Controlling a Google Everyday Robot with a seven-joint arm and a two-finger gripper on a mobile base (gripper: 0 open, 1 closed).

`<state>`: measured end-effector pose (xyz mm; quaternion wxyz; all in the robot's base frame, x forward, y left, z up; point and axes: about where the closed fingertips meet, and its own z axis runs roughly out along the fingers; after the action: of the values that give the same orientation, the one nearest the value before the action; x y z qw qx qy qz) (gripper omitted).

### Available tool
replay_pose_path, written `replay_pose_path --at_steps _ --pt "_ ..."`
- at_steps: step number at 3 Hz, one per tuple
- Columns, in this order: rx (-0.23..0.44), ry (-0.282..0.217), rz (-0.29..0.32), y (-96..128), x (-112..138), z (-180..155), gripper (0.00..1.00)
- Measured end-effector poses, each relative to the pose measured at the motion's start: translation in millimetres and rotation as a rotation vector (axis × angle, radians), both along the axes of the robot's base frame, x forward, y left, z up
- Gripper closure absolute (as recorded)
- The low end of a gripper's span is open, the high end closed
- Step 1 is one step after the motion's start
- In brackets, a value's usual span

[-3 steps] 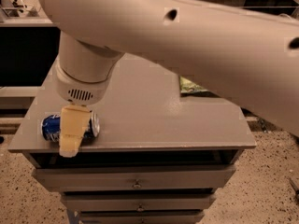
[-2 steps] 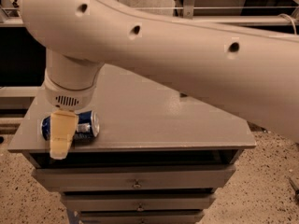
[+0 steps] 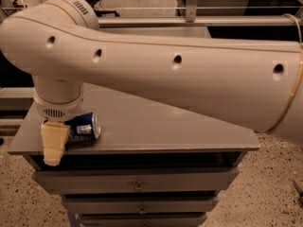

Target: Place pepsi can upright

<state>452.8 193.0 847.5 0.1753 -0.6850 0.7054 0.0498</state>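
Note:
The pepsi can (image 3: pixel 86 126) is blue with white markings. It lies on its side near the front left corner of the grey cabinet top (image 3: pixel 156 131), with its silver top facing right. My gripper (image 3: pixel 54 145) hangs from the wrist at the can's left end, in front of it, and reaches down past the front edge. It hides the can's left part. My big white arm crosses the whole view above the cabinet.
The cabinet has drawers (image 3: pixel 137 186) below its top and stands on a speckled floor (image 3: pixel 270 193). A dark shelf or bench (image 3: pixel 151 27) runs behind it. My arm hides the back and right of the cabinet top.
My wrist and gripper have shifted left along the can, from over its middle to its left end. The arm has swung lower across the view. The can still lies on its side.

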Motion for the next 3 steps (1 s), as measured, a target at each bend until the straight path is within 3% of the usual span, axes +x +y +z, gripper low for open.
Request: replay_pose_path --at_steps 1,3 --pt "-0.028 0.005 -0.048 5 6 -11 0.18" --pt "-0.030 0.015 -0.110 2 21 -13 0.64"
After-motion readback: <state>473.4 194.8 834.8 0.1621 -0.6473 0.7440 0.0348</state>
